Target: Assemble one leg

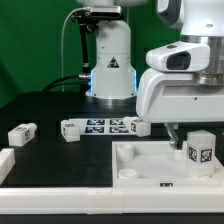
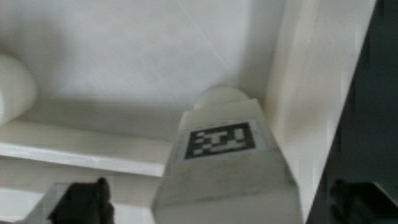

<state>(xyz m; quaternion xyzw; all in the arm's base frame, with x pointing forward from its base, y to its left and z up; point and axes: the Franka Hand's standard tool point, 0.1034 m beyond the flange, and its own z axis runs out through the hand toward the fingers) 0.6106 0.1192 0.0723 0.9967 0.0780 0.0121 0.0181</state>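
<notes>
A leg (image 1: 198, 152), a stubby white block with a black-and-white tag, stands upright in the right part of the large white tray (image 1: 140, 168). My gripper (image 1: 190, 140) hangs over it, open, with a finger on each side and a gap to each. In the wrist view the leg (image 2: 221, 138) shows its tag between the two dark fingers (image 2: 82, 200), clear of both, next to the tray's raised wall (image 2: 299, 90). Three more legs lie on the table: one at the left (image 1: 22, 133), one in the middle (image 1: 70, 129) and one (image 1: 137, 126) by the marker board.
The marker board (image 1: 105, 125) lies flat behind the tray, in front of the arm's base (image 1: 110, 70). Another white part (image 1: 5, 163) sits at the exterior view's left edge. A black cable runs down behind the base.
</notes>
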